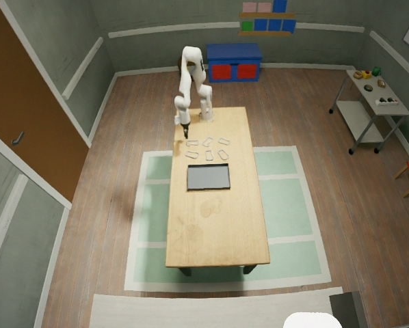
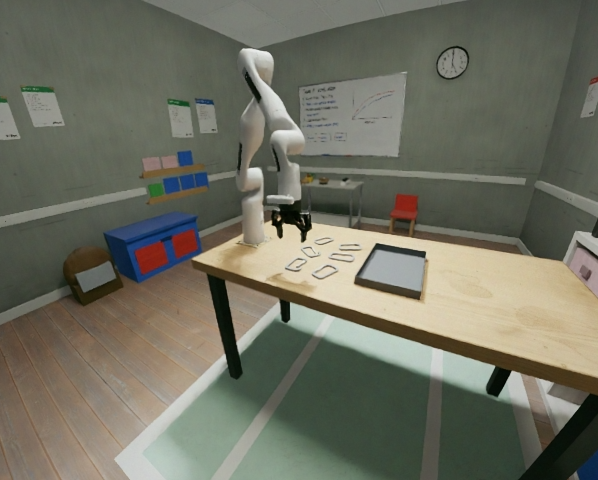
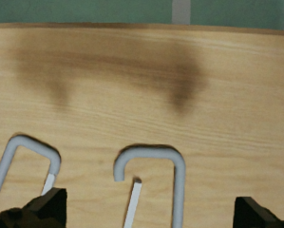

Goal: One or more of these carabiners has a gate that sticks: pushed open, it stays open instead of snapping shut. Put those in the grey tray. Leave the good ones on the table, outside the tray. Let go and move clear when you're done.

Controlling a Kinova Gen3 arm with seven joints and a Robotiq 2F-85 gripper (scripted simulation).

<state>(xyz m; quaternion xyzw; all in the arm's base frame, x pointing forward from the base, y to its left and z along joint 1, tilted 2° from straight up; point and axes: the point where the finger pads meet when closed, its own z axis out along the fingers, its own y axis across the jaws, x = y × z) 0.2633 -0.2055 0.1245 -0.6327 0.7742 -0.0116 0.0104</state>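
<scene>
Several grey carabiners lie on the table in two rows behind the grey tray point(image 1: 208, 178) point(image 2: 395, 268), all outside it. In the wrist view one carabiner point(image 3: 179, 195) at bottom centre has its pale gate point(image 3: 132, 204) swung inward, leaving a gap at the nose. Another carabiner point(image 3: 25, 140) at the lower left has its visible gate end meeting the frame. The other carabiners' gates are too small to judge in the top and exterior views. My gripper point(image 1: 186, 136) point(image 2: 291, 238) point(image 3: 150, 212) is open and empty, above the table near the back-left carabiner; the swung-gate carabiner shows between its fingers.
The wooden table point(image 1: 219, 243) point(image 2: 475, 310) has its long left edge close to my gripper. The arm's base point(image 1: 206, 111) point(image 2: 252, 222) stands at the table's back end. The tray has low black walls. A grey cart point(image 1: 360, 119) stands away at the right.
</scene>
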